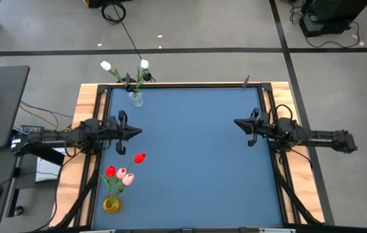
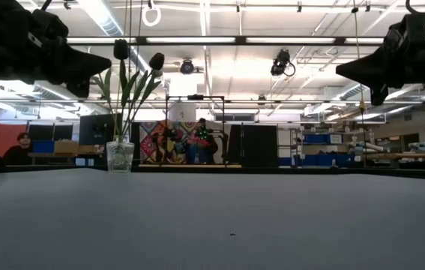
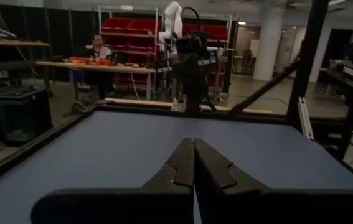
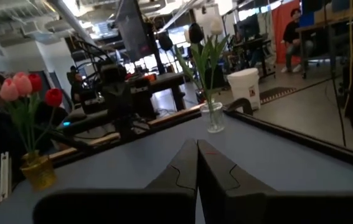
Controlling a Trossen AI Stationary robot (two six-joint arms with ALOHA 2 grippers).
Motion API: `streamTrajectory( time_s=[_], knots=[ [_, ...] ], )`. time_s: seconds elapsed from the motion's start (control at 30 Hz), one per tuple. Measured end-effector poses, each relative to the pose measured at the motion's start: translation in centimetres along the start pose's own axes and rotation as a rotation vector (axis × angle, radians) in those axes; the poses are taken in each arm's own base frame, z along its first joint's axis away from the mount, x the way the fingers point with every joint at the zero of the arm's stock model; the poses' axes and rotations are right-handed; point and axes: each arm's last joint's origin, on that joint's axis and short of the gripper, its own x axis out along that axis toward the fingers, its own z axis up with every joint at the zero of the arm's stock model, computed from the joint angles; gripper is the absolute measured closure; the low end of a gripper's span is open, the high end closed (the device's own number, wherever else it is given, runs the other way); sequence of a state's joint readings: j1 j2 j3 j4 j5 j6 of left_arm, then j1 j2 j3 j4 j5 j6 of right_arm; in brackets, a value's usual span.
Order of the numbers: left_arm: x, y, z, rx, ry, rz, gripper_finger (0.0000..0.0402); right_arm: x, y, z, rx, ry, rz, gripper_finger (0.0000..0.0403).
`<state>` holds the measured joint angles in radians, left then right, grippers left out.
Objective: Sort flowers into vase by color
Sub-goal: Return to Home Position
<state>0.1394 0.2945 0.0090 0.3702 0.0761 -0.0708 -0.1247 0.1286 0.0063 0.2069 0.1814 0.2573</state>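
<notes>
Shut tight and empty at the left claw [image 1: 134,132], hovering by the left edge of the table [image 1: 196,168]; likewise at the right claw [image 1: 238,122] opposite. To either side of the left claw, clear of it: four flowers [image 1: 125,173], two red and two pink, in the yellow vase [image 1: 111,205]; two white in the glass vase [image 1: 136,98].

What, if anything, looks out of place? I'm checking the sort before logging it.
Nothing stands out. The clear vase stands upright with white tulips, the yellow vase holds red and pink tulips, and the left pincer and right pincer hang shut above the table sides.
</notes>
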Motion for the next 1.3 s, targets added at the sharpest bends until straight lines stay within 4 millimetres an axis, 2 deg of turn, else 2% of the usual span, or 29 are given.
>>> streamTrajectory(
  time_s=[0.73,0.9,1.3],
  knots=[
    [-0.2,0.3,-0.2,0.004,0.014,0.027,0.0397,-0.1,-0.1,0.1,0.012,-0.012,-0.011,0.0376],
    [-0.8,-0.4,0.8,0.006,-0.081,-0.027,0.0397,-0.2,-0.2,-0.3,0.002,0.032,-0.025,0.0376],
    [-2.1,-0.5,2.2,0.016,-0.243,-0.034,0.0397,-0.8,-0.1,0.5,0.02,-0.058,0.0,0.0375]
  ],
)
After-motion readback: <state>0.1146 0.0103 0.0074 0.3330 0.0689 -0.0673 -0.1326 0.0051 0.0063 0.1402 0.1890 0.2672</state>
